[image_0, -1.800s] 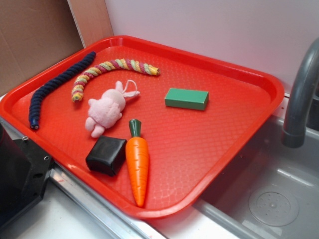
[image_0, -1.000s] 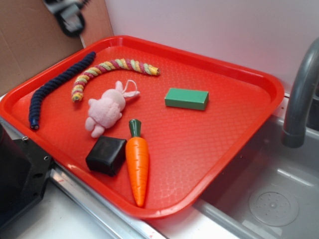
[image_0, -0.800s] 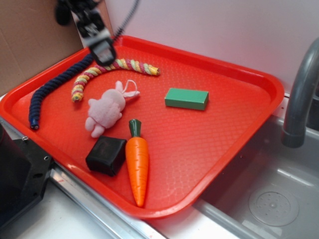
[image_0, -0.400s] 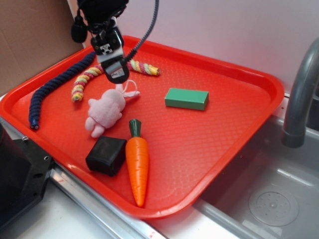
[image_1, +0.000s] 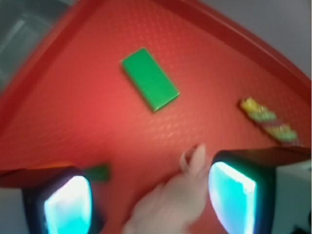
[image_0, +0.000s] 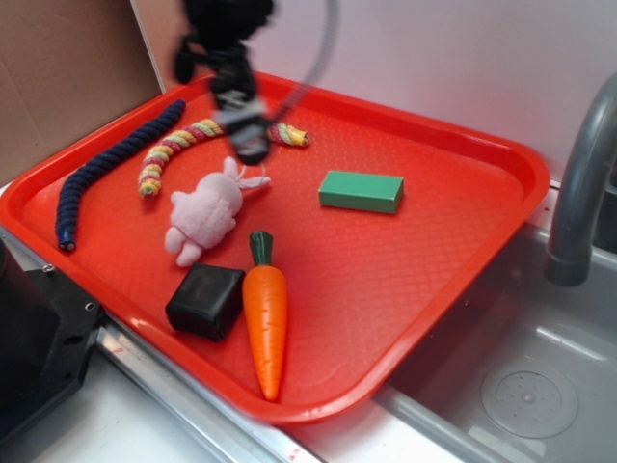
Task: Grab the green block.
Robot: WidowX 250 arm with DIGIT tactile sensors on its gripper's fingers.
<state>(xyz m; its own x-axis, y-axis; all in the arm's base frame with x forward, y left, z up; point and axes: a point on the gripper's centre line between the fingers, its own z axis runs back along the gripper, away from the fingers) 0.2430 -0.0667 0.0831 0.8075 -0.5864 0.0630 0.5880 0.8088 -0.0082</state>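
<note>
The green block [image_0: 362,191] lies flat on the red tray [image_0: 463,251], right of centre. In the wrist view the green block [image_1: 149,79] sits ahead of the fingers and well apart from them. My gripper [image_0: 253,145] hangs blurred above the tray's back left part, over the striped rope's end and left of the block. In the wrist view the gripper [image_1: 151,202] stands open, its two pads wide apart and gripping nothing. The pink plush bunny [image_1: 180,204] shows on the tray below, between the pads.
On the tray lie a pink bunny [image_0: 205,214], a toy carrot [image_0: 266,313], a black cube block [image_0: 204,301], a dark blue rope [image_0: 106,169] and a striped rope [image_0: 193,135]. A grey faucet [image_0: 583,183] and sink stand to the right.
My gripper came into view at the top left and has travelled down and right over the tray, closer to the green block. Nothing on the tray has moved.
</note>
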